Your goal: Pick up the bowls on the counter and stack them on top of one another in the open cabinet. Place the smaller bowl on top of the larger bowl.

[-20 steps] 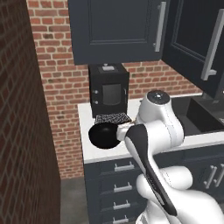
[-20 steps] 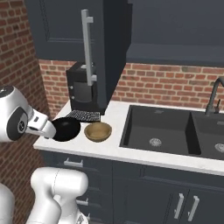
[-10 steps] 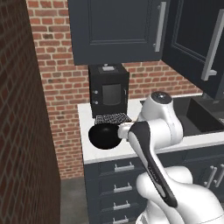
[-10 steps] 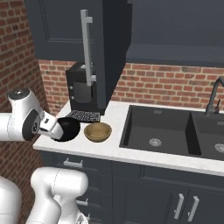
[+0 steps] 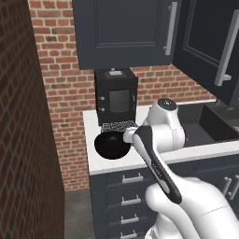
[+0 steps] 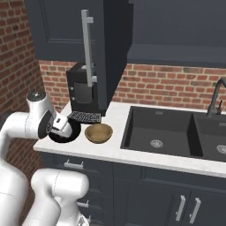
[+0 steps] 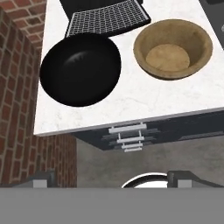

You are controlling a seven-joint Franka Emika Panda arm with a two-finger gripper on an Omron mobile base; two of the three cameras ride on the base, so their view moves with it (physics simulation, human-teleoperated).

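Note:
The larger bowl [image 7: 81,68], glossy black, sits on the white counter [image 7: 131,103] near its left front corner. To its right, apart from it, stands the smaller bowl [image 7: 173,48] of tan wood. My gripper [image 7: 114,177] hangs open above the counter's front edge with nothing between its fingertips [image 7: 43,178]. In the left base view my wrist covers the right side of the black bowl [image 5: 111,145]. From the right, the black bowl [image 6: 70,133] is half hidden by my hand and the wooden bowl [image 6: 98,133] is in full sight. The open cabinet [image 6: 176,31] hangs above, its inside dark and bare.
A black coffee machine [image 5: 115,95] with a mesh drip tray [image 7: 107,19] stands right behind the bowls. A brick wall [image 5: 28,116] closes the left side. The cabinet's open door [image 6: 106,48] with a long silver handle juts out above the bowls. A dark sink [image 6: 159,130] lies to the right.
My arm has swung in over the counter's left end, toward the black bowl. Both bowls stay where they were and the gripper stays open.

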